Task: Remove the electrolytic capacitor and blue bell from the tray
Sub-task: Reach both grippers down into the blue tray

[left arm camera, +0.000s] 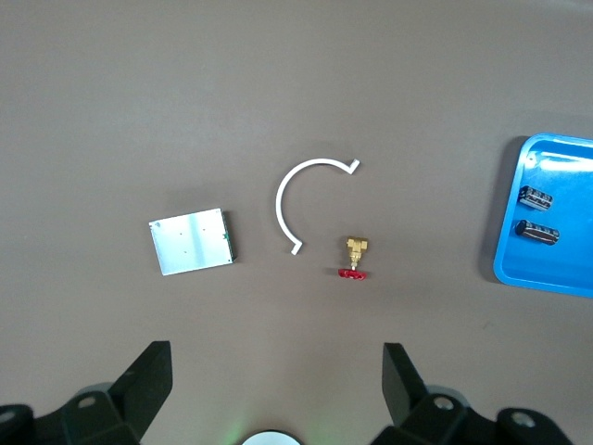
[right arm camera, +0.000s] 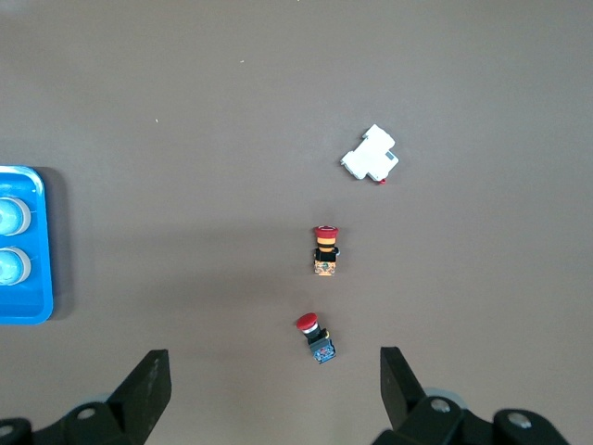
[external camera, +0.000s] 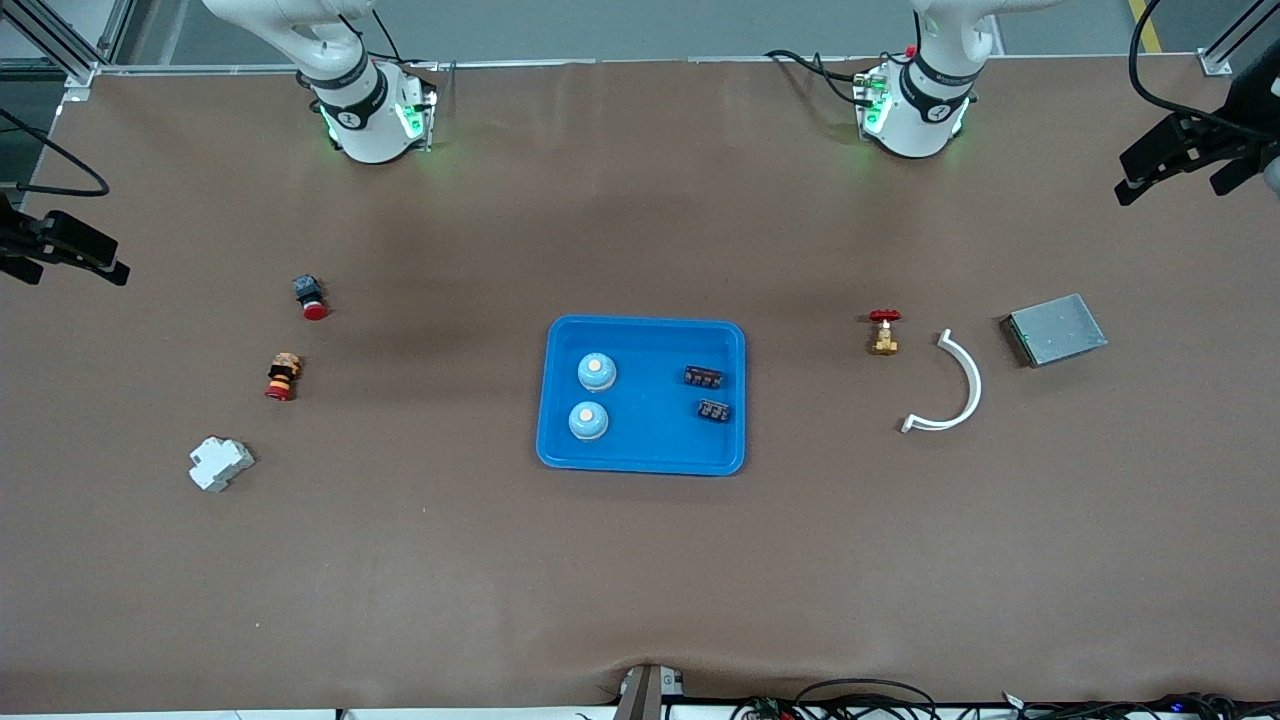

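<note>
- Sitting in the blue tray (external camera: 560,335) at mid-table: two bells (external camera: 597,371) (external camera: 588,421) toward the right arm's end, two capacitors (external camera: 704,377) (external camera: 714,410) toward the left arm's end.
- Left gripper (left arm camera: 278,371): fingers spread wide, empty, raised over the table at the left arm's end. It hangs over bare table just beside the red-handled valve (left arm camera: 353,260), white curved strip (left arm camera: 301,199) and grey metal box (left arm camera: 192,241). Capacitors lie well apart from it, in the tray.
- Right gripper (right arm camera: 275,375): fingers spread wide, empty, raised over the right arm's end. It hangs near two red-capped push buttons (right arm camera: 316,337) (right arm camera: 325,250), with the white breaker block (right arm camera: 369,155) past them. Bells (right arm camera: 9,216) (right arm camera: 11,267) lie well apart from it, at the tray's edge.
</note>
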Controlling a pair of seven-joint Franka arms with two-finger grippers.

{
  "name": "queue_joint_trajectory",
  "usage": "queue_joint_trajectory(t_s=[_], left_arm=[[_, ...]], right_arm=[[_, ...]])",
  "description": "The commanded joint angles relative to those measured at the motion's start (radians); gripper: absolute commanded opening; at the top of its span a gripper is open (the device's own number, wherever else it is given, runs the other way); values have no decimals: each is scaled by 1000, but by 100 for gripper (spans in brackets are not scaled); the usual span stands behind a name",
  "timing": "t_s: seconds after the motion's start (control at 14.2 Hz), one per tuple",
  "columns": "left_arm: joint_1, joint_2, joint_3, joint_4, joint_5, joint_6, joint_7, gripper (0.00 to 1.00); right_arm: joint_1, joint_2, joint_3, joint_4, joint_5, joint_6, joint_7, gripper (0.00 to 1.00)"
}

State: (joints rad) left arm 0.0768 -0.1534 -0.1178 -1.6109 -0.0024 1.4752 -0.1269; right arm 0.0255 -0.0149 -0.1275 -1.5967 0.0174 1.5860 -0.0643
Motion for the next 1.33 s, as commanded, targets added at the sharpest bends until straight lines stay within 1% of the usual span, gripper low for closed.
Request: queue_joint_trajectory(t_s=[0.0,0.14,0.21,0.35,0.56,0.63,0.7,0.84,1.05,1.26], left_arm=[[3,3,-7,20,2,-21,-11,100],[1,12,-8,25,-4,-19,-14,100],[-5,35,-8,40,-2,-19,-16,100],[-15,110,-13,101,2,-19,1,100],[-74,188,-20,101,-5,17,-20,100],[-100,201,-22,92,1,42,-36,100],[-126,224,-26,83,4,54,-83,100],[-158,268,-34,82,5,74,-173,100],[-184,311,-40,82,1,91,-233,100],[-238,362,-40,77,-2,120,-330,100]], right_arm=[[-2,-25,0,-26,1,5,-6,100],[-2,-26,0,-34,1,11,-6,100],[-2,-26,0,-34,1,11,-5,100],[-2,-26,0,-34,1,11,-5,100],[2,-28,0,-49,7,14,-5,100],[4,-27,0,-55,37,15,-5,100],[4,-26,-1,-68,61,17,-5,100],[16,-28,3,-109,65,43,-5,100],[82,-31,3,-182,65,127,35,100],[192,-28,3,-261,67,236,248,100]])
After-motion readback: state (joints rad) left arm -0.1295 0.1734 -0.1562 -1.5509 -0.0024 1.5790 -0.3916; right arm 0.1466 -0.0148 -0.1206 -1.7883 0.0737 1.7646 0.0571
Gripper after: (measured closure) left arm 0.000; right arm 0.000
